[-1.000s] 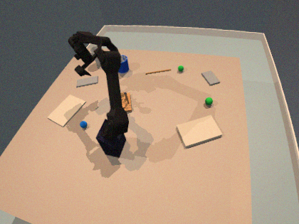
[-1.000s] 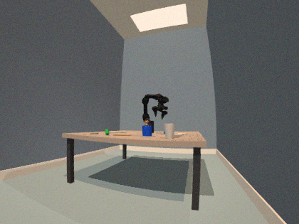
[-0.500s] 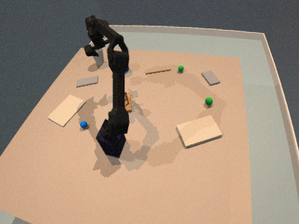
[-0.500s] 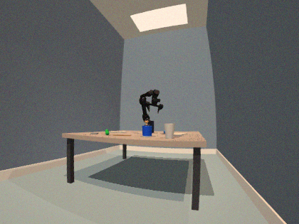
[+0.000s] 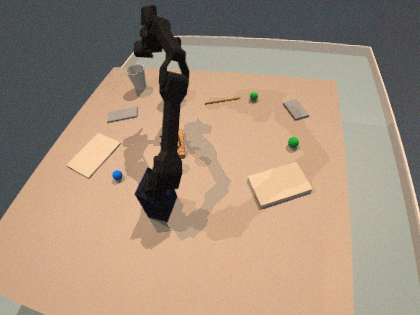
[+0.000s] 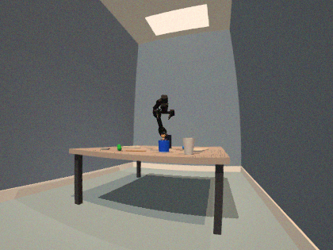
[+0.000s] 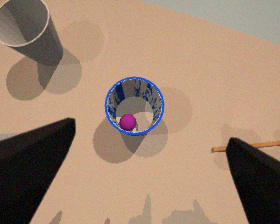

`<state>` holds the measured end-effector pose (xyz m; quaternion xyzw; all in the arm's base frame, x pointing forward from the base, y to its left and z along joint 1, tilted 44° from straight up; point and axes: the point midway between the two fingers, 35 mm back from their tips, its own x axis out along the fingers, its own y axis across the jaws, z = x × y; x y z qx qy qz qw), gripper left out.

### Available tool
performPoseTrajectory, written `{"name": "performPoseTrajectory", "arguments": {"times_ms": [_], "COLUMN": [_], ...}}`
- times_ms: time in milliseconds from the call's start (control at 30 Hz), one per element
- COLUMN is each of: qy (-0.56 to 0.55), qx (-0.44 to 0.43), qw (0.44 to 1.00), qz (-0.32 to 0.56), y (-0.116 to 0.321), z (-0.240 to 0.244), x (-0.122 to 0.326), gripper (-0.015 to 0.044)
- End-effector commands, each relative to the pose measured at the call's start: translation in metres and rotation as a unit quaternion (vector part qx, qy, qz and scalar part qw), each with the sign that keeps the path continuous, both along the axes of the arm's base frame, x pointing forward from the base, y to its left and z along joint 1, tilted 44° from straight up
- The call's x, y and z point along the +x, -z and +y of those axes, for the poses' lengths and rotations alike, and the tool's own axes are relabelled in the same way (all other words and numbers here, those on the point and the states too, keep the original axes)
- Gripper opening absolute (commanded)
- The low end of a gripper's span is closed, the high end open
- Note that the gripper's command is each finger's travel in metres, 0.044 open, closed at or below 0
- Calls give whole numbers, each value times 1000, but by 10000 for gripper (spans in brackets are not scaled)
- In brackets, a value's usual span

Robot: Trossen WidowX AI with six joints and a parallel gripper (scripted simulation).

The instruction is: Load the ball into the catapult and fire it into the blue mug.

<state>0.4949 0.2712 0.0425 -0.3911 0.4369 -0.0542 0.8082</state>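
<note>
The blue mug (image 6: 163,146) (image 7: 161,114) stands upright on the table. The magenta ball (image 7: 128,122) shows inside its rim in the wrist view, low in the mug near the wall. The mug is hidden behind the arm in the top view. The orange catapult (image 5: 181,148) stands just beyond the arm's base, mostly covered by the arm; a bit of it shows above the mug in the exterior view. My gripper (image 5: 145,30) (image 7: 152,135) is open and empty, high above the table. The wrist view looks down on the mug between the spread fingers.
A tall grey cup (image 5: 136,80) (image 6: 189,146) (image 7: 47,47) stands beside the mug. An orange stick (image 5: 222,100) (image 7: 260,145), two green balls, a blue ball (image 5: 117,175), two grey slabs and two pale boards lie around the table.
</note>
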Motion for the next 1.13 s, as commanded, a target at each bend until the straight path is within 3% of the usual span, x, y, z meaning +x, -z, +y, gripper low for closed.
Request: {"name": "performPoseTrajectory", "arguments": {"times_ms": [0, 1100], "qy": [1, -5], "qx": [6, 8], "qw": [1000, 1000], "qz": [-8, -12], "y": [-3, 4], "z": [3, 6], "x": [1, 5], "gripper": [440, 440]}}
